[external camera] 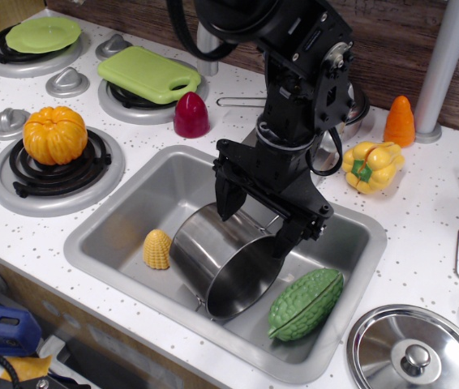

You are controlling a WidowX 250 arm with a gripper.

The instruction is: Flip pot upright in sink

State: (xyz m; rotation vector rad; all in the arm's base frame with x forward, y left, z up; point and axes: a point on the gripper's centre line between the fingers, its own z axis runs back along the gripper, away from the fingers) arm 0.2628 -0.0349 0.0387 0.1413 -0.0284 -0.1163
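Observation:
The shiny steel pot [213, 263] lies on its side in the middle of the sink [132, 212], its open mouth facing the front right. My gripper [256, 219] hangs right over the pot's upper side, jaws open. One fingertip [225, 203] is at the pot's back left and the other [288, 237] near its rim. Whether the fingertips touch the pot I cannot tell. The pot's wire handles are not clearly visible.
A yellow toy corn [157, 249] stands left of the pot and a green gourd [306, 303] lies at its right, both in the sink. A steel lid [414, 348], yellow pepper [373, 164] and red toy [190, 115] sit on the counter, and an orange pumpkin on a stove burner.

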